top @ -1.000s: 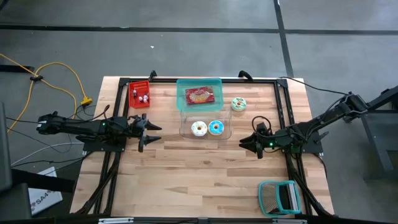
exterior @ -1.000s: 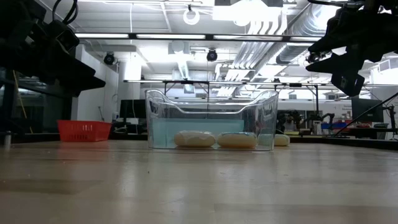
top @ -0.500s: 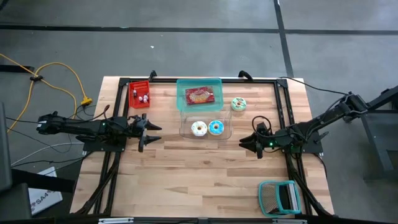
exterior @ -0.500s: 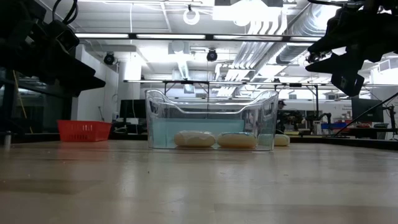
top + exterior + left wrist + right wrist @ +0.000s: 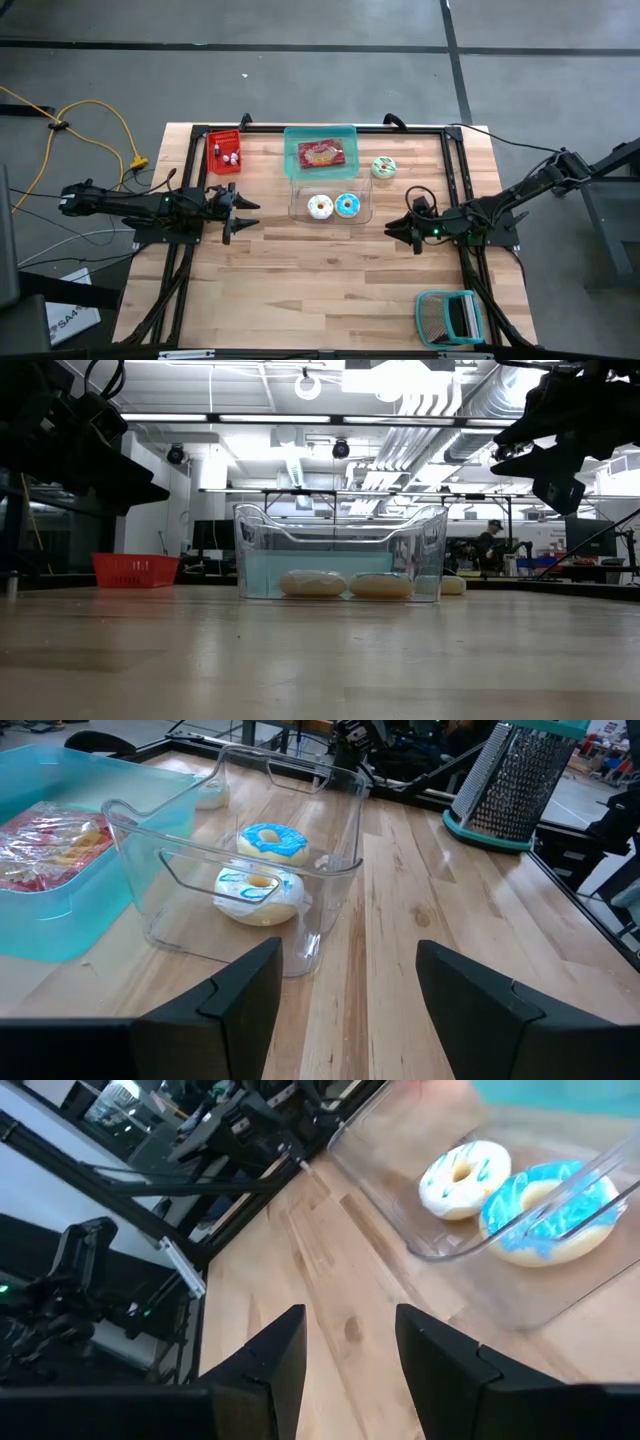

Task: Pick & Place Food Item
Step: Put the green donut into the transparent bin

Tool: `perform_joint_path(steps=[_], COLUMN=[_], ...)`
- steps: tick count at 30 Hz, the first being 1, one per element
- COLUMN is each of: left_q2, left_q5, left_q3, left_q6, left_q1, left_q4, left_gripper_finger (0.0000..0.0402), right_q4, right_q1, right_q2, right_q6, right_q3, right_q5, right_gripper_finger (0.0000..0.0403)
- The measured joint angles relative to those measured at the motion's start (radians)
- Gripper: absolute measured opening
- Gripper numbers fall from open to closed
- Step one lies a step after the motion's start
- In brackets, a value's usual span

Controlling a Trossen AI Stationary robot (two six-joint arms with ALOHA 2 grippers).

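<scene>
Green-frosted donut [image 5: 384, 167] lies alone on the table [image 5: 330, 270], just right of the teal tray [image 5: 320, 133], outside the clear bin [image 5: 331, 200] that holds two donuts. Judged light, soft, with frosting easily marred; best pinched across the ring at its sides. Right gripper [image 5: 393, 233] hovers near, fingers apart, empty. Left gripper [image 5: 243, 213] waits left of the bin, fingers spread. Against the earlier frames nothing on the table has moved; a person now shows in the far background of the low view.
</scene>
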Motion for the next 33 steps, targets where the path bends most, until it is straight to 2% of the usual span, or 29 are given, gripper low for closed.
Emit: perform_joint_path(steps=[7,12,17,24,28,33], left_q2=[0.0,0.0,0.0,0.0,0.0,0.0], left_q5=[0.0,0.0,0.0,0.0,0.0,0.0], left_q3=[0.0,0.0,0.0,0.0,0.0,0.0], left_q6=[0.0,0.0,0.0,0.0,0.0,0.0], left_q1=[0.0,0.0,0.0,0.0,0.0,0.0], left_q4=[0.0,0.0,0.0,0.0,0.0,0.0], left_gripper_finger=[0.0225,0.0225,0.0225,0.0225,0.0225,0.0225], right_q4=[0.051,0.149,0.27,0.449,0.502,0.483], right_q1=[-0.001,-0.029,-0.083,-0.164,-0.204,-0.242], right_q2=[0.0,0.0,0.0,0.0,0.0,-0.001], right_q6=[-0.135,-0.311,-0.471,-0.615,-0.653,-0.648], right_q3=[0.0,0.0,0.0,0.0,0.0,0.0], right_q5=[0.109,0.122,0.046,-0.093,-0.131,-0.151], right_gripper_finger=[0.0144,0.0144,0.0144,0.0144,0.0144,0.0144])
